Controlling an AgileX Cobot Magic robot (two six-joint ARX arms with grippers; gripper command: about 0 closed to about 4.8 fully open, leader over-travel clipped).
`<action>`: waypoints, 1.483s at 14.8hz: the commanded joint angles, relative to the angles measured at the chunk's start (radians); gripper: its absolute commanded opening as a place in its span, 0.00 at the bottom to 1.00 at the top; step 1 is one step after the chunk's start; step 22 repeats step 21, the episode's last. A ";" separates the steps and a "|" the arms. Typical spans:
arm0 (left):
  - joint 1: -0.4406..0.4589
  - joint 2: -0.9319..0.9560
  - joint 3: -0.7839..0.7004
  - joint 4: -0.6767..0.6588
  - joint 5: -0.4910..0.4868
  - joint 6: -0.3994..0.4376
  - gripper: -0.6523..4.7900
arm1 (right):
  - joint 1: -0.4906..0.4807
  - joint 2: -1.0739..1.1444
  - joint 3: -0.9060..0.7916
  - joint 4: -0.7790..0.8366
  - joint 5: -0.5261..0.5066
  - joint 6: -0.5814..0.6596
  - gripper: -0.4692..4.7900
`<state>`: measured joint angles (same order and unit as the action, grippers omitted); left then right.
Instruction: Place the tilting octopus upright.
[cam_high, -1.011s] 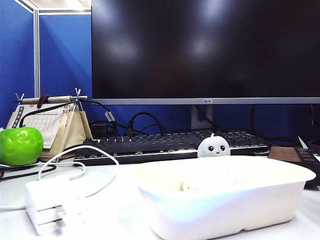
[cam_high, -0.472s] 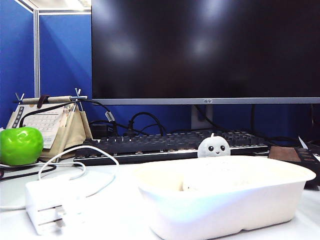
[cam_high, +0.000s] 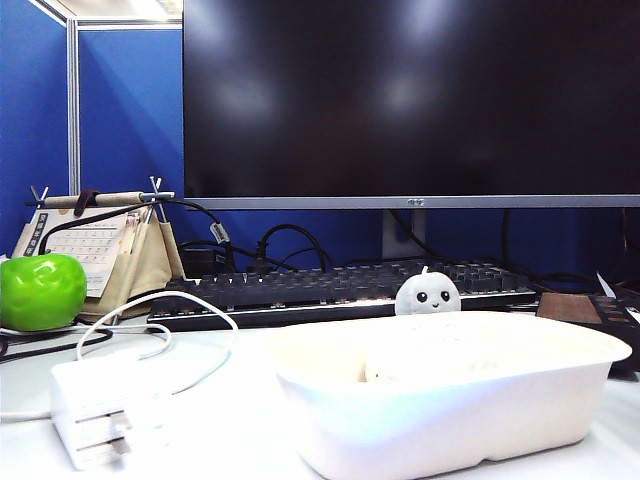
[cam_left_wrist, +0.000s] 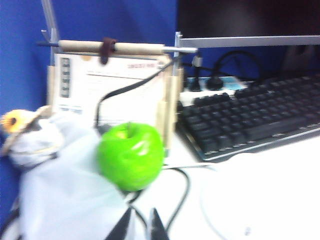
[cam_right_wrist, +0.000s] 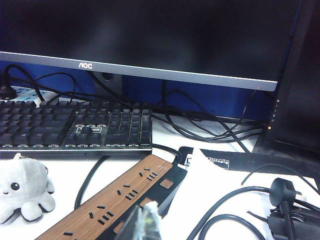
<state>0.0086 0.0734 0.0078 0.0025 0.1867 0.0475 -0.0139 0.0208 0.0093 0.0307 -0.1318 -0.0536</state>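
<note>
The octopus (cam_high: 428, 293) is a small pale grey plush with black dot eyes and a smile. It sits upright on its tentacles in front of the black keyboard (cam_high: 330, 285), just behind the white tub (cam_high: 450, 410). In the right wrist view the octopus (cam_right_wrist: 22, 192) rests on the white desk beside a wood-topped power strip (cam_right_wrist: 115, 200). My right gripper (cam_right_wrist: 146, 217) hovers over that strip, shut and holding nothing, well apart from the toy. My left gripper (cam_left_wrist: 142, 220) is near the green apple (cam_left_wrist: 131, 155), its tips slightly open with nothing between them. Neither gripper shows in the exterior view.
A rounded white lump (cam_high: 400, 365) lies inside the tub. A green apple (cam_high: 40, 290), a desk calendar (cam_high: 95, 245) and a white charger block (cam_high: 95, 410) with its cable stand at the left. A large monitor (cam_high: 400, 100) fills the back. Black plug and cables (cam_right_wrist: 282, 192) lie at the right.
</note>
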 joint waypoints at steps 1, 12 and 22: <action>0.001 0.000 0.000 0.010 -0.014 0.005 0.21 | 0.000 -0.001 -0.002 0.011 -0.001 0.001 0.08; 0.001 -0.070 0.000 0.012 -0.014 0.005 0.21 | 0.000 -0.001 -0.002 0.002 -0.001 0.001 0.08; 0.001 -0.070 0.000 0.012 -0.014 0.005 0.21 | 0.000 -0.002 -0.002 0.002 -0.001 0.001 0.08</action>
